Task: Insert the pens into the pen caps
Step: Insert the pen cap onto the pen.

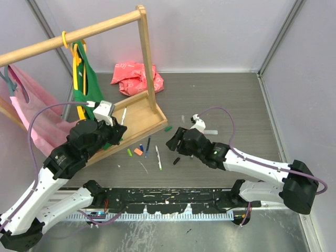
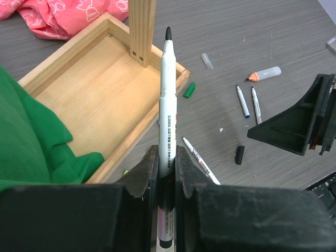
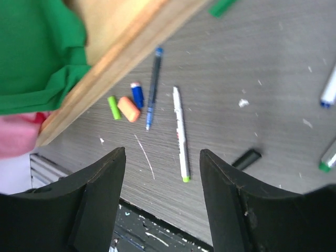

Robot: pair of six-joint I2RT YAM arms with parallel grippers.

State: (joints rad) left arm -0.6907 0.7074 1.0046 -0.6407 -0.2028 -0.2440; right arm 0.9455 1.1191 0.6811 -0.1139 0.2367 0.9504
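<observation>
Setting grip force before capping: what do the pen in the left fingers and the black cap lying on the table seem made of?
The pen, clamped in the left fingers: likely smooth white plastic, faint sheen, printed text on the barrel, dark felt-like tip. The black cap: probably hard plastic, matte and uniformly dark; too small to be sure.

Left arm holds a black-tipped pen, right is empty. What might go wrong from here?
The left gripper pinches the black-tipped pen low on its barrel, so pressing a cap onto the long free end could tilt it. The black cap lies flat near a green-tipped pen; the open right gripper may roll it away or catch that pen instead.
</observation>
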